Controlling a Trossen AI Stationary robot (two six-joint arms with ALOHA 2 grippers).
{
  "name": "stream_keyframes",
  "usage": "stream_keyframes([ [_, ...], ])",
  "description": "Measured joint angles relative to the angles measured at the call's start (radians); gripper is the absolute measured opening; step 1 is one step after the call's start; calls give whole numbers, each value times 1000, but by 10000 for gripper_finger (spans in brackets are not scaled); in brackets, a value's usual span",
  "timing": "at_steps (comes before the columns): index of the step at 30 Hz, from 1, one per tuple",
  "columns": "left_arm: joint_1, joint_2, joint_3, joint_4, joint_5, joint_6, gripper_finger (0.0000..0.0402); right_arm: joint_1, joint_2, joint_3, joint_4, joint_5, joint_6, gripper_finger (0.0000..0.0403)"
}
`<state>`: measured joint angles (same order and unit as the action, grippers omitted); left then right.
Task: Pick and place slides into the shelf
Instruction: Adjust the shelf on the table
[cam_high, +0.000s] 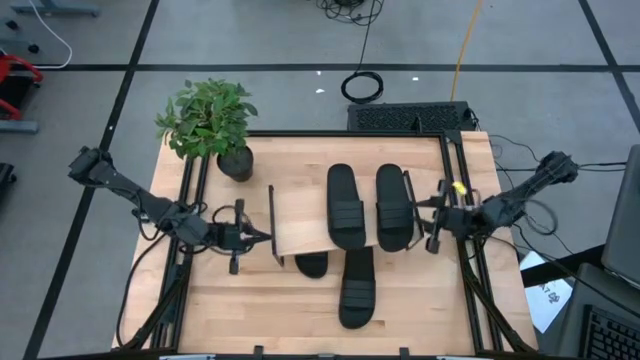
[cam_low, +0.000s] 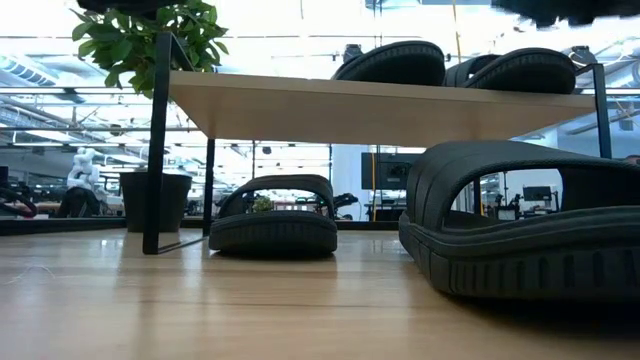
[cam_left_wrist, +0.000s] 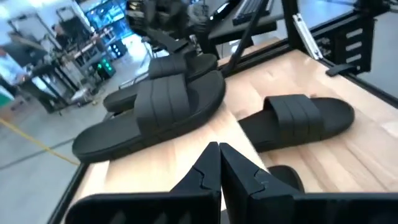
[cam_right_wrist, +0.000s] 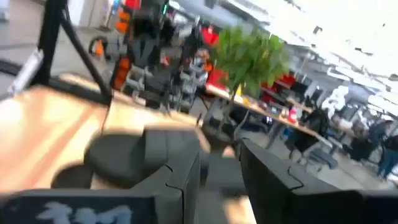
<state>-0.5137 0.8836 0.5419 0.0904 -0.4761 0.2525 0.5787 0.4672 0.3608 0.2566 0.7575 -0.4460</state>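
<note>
Two black slides lie side by side on the shelf's light board (cam_high: 300, 215): the left slide (cam_high: 345, 205) and the right slide (cam_high: 393, 207), both also in the low view (cam_low: 395, 62) (cam_low: 520, 68). A third slide (cam_high: 357, 285) lies on the table, with its far end under the board. The fourth slide (cam_high: 312, 264) sits under the shelf (cam_low: 272, 215). My right gripper (cam_high: 425, 218) is open, just right of the right slide (cam_right_wrist: 143, 155), and is clear of it. My left gripper (cam_high: 265, 238) is shut at the shelf's left end (cam_left_wrist: 219, 163).
A potted plant (cam_high: 212, 125) stands at the table's far left corner, behind the shelf. Black frame rails (cam_high: 462, 190) run along the table's left and right sides. Bare tabletop (cam_high: 250, 310) lies near the front left. A keyboard (cam_high: 410, 117) sits beyond the far edge.
</note>
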Motion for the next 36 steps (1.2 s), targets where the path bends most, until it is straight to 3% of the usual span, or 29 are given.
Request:
stream_keyframes([
  [2, -33, 1, 0, -6, -36, 28, 0, 11, -6, 94, -94, 1, -3, 105],
  [6, -88, 0, -18, 5, -128, 65, 0, 9, -5, 322, -480, 29, 107, 104],
  [10, -102, 2, -126, 182, -124, 177, 0, -12, 0, 516, -870, 40, 273, 87],
  [14, -85, -4, -214, 334, -104, 228, 1, -37, -2, 683, -1369, 227, 664, 37],
  [17, -78, -14, -232, 356, -111, 196, 0, -50, -3, 726, -1661, 98, 980, 7],
  [19, -75, -15, -233, 357, -121, 173, 2, -52, -1, 686, -1695, -24, 1077, 7],
  [22, -76, -15, -229, 357, -127, 167, 7, -51, 0, 567, -1633, -139, 1100, 1],
  [27, -76, -15, -226, 397, -128, 191, 8, -52, 0, 374, -1534, -159, 1216, 2],
  [36, -77, -14, -226, 425, -134, 183, 10, -58, 49, 342, -1247, -209, 1243, 1],
])
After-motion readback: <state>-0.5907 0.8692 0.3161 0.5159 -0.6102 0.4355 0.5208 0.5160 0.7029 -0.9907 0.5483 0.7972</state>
